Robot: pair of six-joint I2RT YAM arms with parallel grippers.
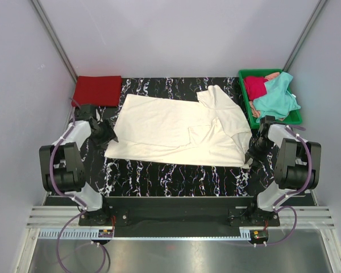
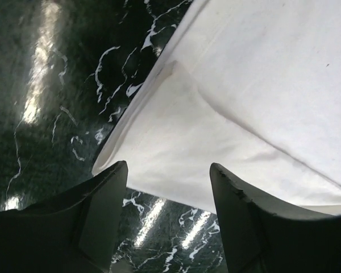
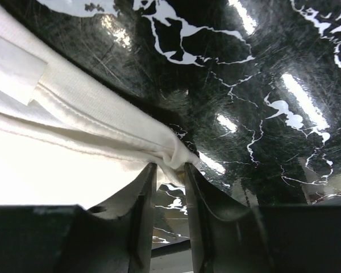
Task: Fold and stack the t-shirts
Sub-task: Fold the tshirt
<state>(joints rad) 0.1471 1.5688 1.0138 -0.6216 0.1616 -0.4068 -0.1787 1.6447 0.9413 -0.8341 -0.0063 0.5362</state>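
**Cream shirt part-folded, both arms at its near hem**

The cream-white shirt [image 1: 176,128] lies spread across the middle of the black marbled table [image 1: 170,176]. Its right side is doubled over onto the body, so I read it as part-way through folding.

My left gripper [image 1: 106,134] sits at the shirt's near-left corner. In the left wrist view its jaws stand well apart and the corner lies flat on the table between the fingers, with nothing held.

My right gripper [image 1: 253,149] is at the near-right corner. Its fingers [image 3: 145,193] are close together with a thin gap, and a bunch of hem sits right at their tips. I cannot tell whether that cloth is pinched or only touching.

Both arms are at the near hem, I judge, because that is the edge to lift for the next fold.

Further out, a red shirt [image 1: 98,90] lies folded flat at the far-left corner, well apart from the cream-white shirt. It is probably the base of the stack. At far right the green tray [image 1: 245,101] holds the teal shirt [image 1: 275,98] and crimson shirt [image 1: 254,86], both crumpled and not yet folded.
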